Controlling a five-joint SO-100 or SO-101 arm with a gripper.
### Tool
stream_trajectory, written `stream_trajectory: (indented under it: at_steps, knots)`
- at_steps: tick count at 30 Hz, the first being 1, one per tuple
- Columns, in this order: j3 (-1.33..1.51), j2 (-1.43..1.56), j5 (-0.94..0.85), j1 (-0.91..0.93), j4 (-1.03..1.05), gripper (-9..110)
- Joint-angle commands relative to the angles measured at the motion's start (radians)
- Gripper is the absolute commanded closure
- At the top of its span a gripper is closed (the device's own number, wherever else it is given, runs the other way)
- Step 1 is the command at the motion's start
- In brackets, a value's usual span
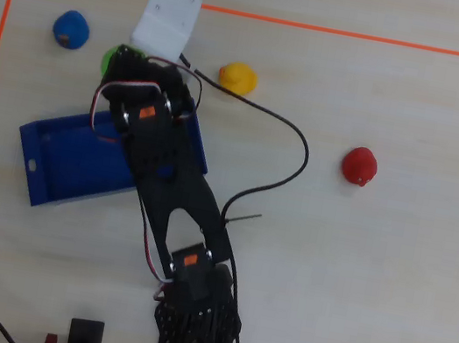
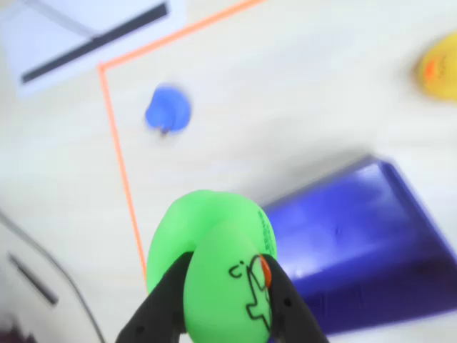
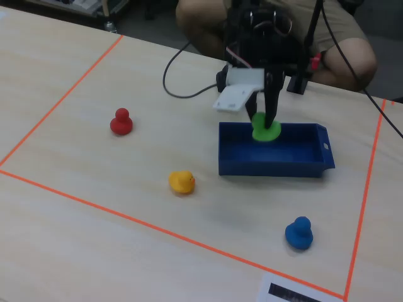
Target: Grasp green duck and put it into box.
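Pale wood-grain counter [image 3: 94,189], work area bounded by orange tape [image 3: 63,116]; seated person's legs [image 3: 340,31] visible behind the arm in fixed view.

End effector [image 2: 227,300] pinching green duck [image 2: 214,264], a black finger on each flank, beak toward camera in wrist view. Duck lifted clear of counter.

Key relation: in wrist view, box [image 2: 364,243] sits right of and below the held duck, near wall just beside it. In fixed view, duck [image 3: 266,129] reads over the far edge of box [image 3: 271,165]; in overhead view, duck [image 1: 111,59] shows just outside the far wall of box [image 1: 62,164]. Can't tell which is true, so likely at or barely over the rim. Box long axis runs roughly crosswise to the arm's reach.

Judgement: small pull back toward base should centre duck over box floor before release.

Clutter: blue duck [image 3: 298,233], yellow duck [image 3: 181,182], red duck [image 3: 121,122], all well apart from box.
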Motion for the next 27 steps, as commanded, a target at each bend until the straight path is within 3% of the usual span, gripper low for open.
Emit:
stream_trajectory:
  at_steps: [1,7,14,16,20,27]
  knots:
    - [0.472,0.299,0.021,-0.011,-0.123,101]
    - [0.807,0.377,0.031,-0.006,-0.305,101]
    - [1.011,0.345,0.021,-0.037,-0.440,98]
    - [1.035,0.354,0.009,-0.038,-0.451,85]
    - [1.037,0.393,-0.006,-0.008,-0.451,76]
    - [0.882,0.551,-0.104,0.158,-0.302,77]
